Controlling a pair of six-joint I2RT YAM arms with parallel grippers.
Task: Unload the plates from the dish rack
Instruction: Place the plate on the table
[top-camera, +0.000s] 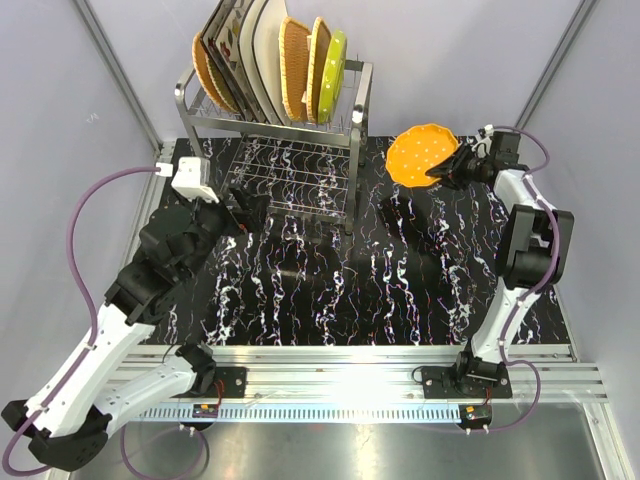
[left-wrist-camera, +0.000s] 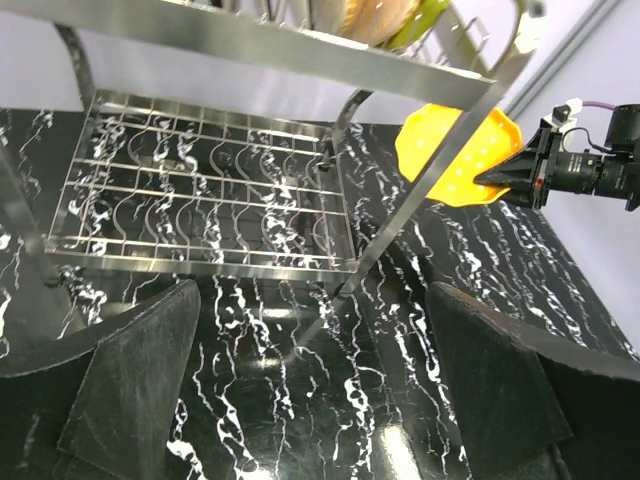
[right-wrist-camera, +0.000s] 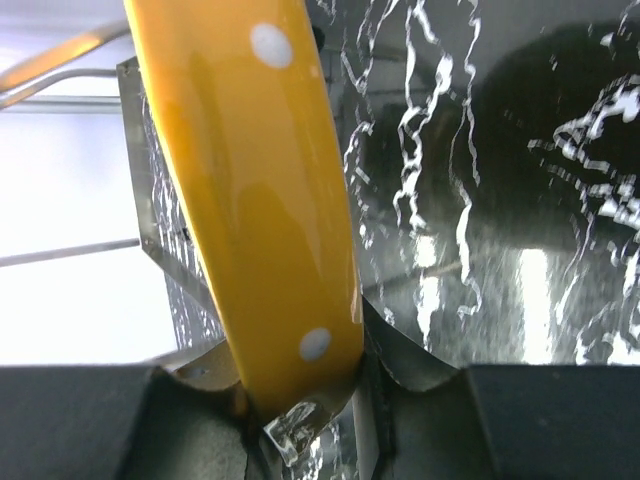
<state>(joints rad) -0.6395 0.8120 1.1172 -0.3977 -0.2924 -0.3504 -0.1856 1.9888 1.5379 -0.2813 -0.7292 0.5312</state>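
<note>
The steel dish rack (top-camera: 200, 118) stands at the back left. Its top tier holds upright plates: two wicker ones (top-camera: 295, 65), square cream ones (top-camera: 245, 50) and a green one (top-camera: 333, 62). The lower wire shelf (left-wrist-camera: 200, 200) is bare. Right of the rack, my right gripper (top-camera: 445, 168) is shut on the rim of an orange white-dotted plate (top-camera: 421, 153), held tilted above the table. That plate's edge (right-wrist-camera: 260, 200) fills the right wrist view, pinched between the jaws of the right gripper (right-wrist-camera: 300, 400). My left gripper (left-wrist-camera: 312, 290) hangs open and holds nothing, high in front of the rack's lower shelf.
The table (top-camera: 300, 290) is black marble with white veins. An aluminium rail (top-camera: 350, 365) runs along its near edge. Grey enclosure walls with metal posts (top-camera: 115, 70) close in the back and sides. A purple cable (top-camera: 95, 200) loops off the left arm.
</note>
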